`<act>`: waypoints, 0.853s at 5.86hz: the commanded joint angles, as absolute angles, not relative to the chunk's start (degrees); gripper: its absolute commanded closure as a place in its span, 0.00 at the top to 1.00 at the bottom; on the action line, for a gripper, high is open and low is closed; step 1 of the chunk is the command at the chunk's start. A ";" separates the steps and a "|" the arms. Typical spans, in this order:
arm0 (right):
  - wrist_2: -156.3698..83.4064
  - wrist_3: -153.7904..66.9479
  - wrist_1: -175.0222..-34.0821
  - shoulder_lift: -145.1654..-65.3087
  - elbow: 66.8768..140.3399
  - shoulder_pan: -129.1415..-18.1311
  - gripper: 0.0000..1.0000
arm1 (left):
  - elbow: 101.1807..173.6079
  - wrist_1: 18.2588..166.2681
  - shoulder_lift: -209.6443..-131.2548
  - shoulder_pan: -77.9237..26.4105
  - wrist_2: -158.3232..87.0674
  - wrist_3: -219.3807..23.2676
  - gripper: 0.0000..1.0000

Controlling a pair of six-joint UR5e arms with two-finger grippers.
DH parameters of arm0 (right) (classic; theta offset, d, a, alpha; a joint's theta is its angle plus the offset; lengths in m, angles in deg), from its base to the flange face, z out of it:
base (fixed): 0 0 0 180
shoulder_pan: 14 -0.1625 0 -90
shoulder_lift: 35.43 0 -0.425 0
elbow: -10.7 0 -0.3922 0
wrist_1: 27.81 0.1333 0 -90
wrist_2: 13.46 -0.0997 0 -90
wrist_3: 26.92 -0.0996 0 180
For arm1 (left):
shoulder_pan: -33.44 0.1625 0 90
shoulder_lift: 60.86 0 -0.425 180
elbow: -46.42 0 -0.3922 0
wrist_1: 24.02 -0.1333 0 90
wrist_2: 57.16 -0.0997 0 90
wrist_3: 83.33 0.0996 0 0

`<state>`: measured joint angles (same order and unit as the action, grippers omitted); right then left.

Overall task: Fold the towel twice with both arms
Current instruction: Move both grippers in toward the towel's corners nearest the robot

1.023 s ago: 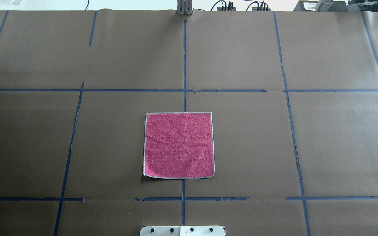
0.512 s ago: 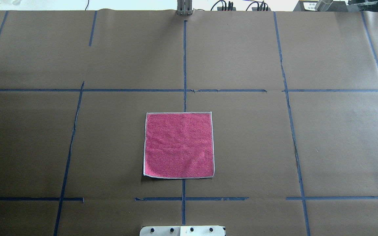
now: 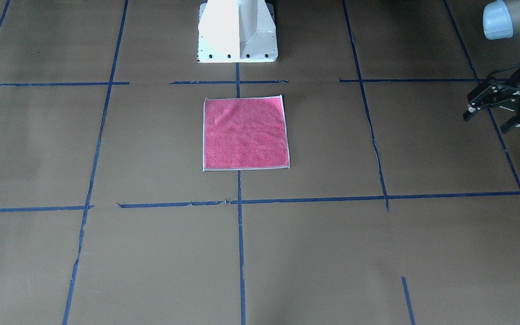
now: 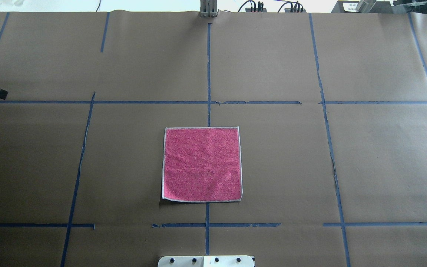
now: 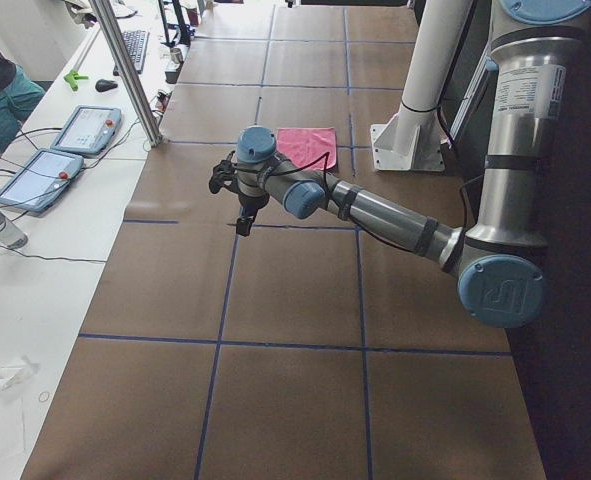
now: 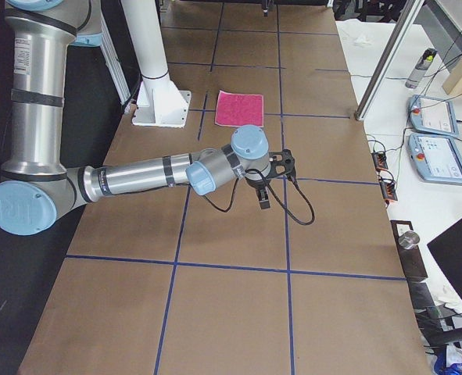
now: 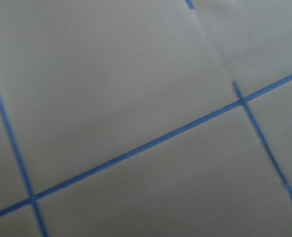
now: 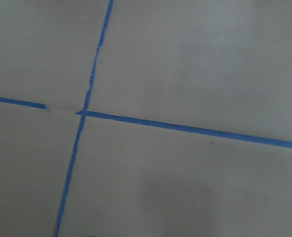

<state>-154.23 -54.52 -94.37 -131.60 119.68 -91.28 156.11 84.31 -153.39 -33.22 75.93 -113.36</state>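
1. The table [image 4: 272, 167] is covered in brown paper marked off by blue tape lines [image 4: 208, 74]. The towel [image 4: 202, 164] lies flat in the middle, close to the robot's white pedestal [image 3: 237, 31], with bare paper on all four sides.
2. The left gripper [image 3: 486, 123] hangs over the table's far-left part, well apart from the towel, its fingers spread and holding nothing.
3. The right gripper [image 6: 263, 197] hangs over the right part, equally clear of the cloth. Only a sliver of it reaches the overhead view, but it is spread.
4. Nothing stands between either gripper and the towel. Beyond the table's far edge, on a white bench, sit two tablets [image 6: 430, 113], a bottle [image 6: 420, 69] and a metal post [image 5: 125, 70].
5. The towel is square, with no long axis, and lies pink face up. Its grey-stitched edges run parallel to the tape grid and the centre line passes under it. Its near-left corner is slightly rounded.
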 commanded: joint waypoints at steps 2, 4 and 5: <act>-142.37 -79.41 -87.57 -130.26 125.37 -72.96 1.00 | 161.91 86.56 -158.64 -10.41 56.73 -144.24 1.00; -128.15 -96.35 -87.66 -126.68 127.77 -57.07 1.00 | 160.87 85.77 -163.57 2.62 48.00 -156.22 1.00; -119.72 -100.97 -88.53 -123.96 127.68 -49.24 1.00 | 160.77 77.93 -168.82 7.55 45.17 -160.63 1.00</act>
